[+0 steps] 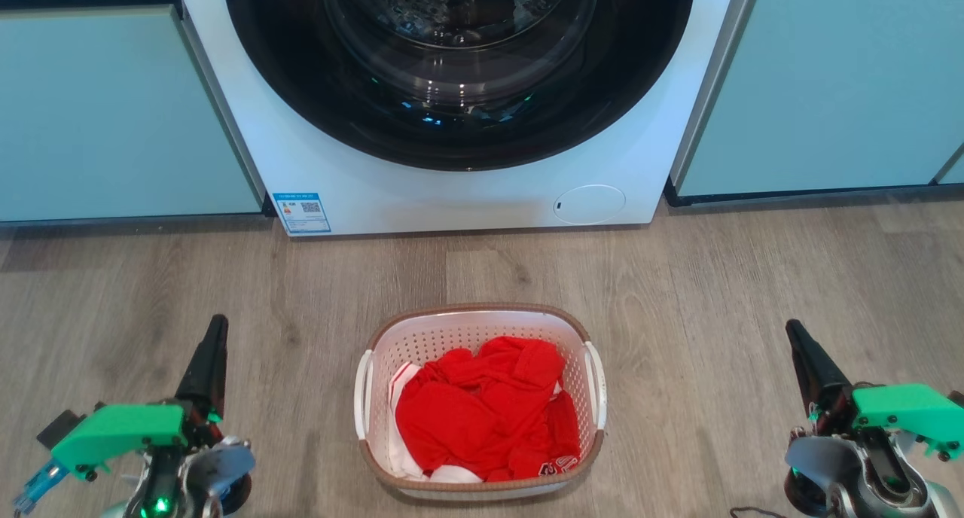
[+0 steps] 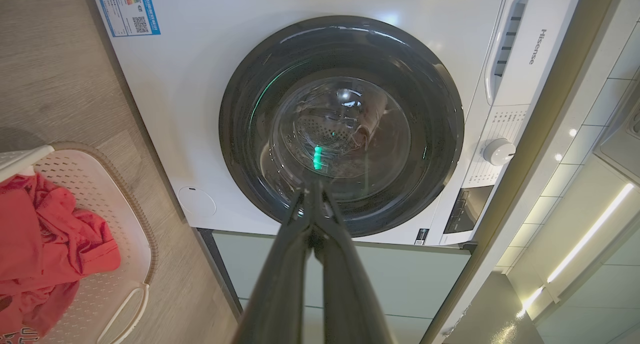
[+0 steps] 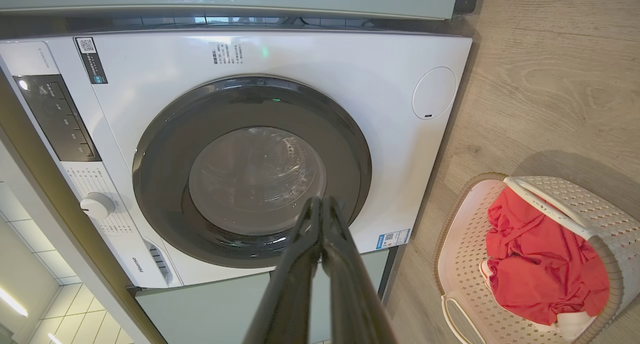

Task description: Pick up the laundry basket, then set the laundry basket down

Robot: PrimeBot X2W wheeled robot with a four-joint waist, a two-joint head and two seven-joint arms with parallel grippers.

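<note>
The left fingers (image 2: pixel 292 264) are closed tip to tip, with nothing held between them. The right fingers (image 3: pixel 295 274) are likewise pressed together and empty. In the head view, one pair is seen at each lower corner above the wooden floor (image 1: pixel 715 292), pointed toward the washing machine (image 1: pixel 452 202).

The laundry basket (image 1: pixel 452 336) is set on the floor between the two arms, well apart from both, and near the front of the washing machine. Its brown rim is level, and a white handle lies at each side. A red garment (image 1: pixel 482 412) is heaped inside it, over some white fabric (image 1: pixel 407 461).

A blue label (image 1: pixel 301 213) with a QR code is fixed to the machine's lower front panel; its small print cannot be read. The brand name "Hisense" (image 2: pixel 536 46) is printed on the upper panel, near the white control dial (image 2: pixel 498 151). The round glass door (image 1: pixel 459 66) is shut. Pale green cabinet fronts (image 1: pixel 113 111) are fitted on both sides of the machine.
</note>
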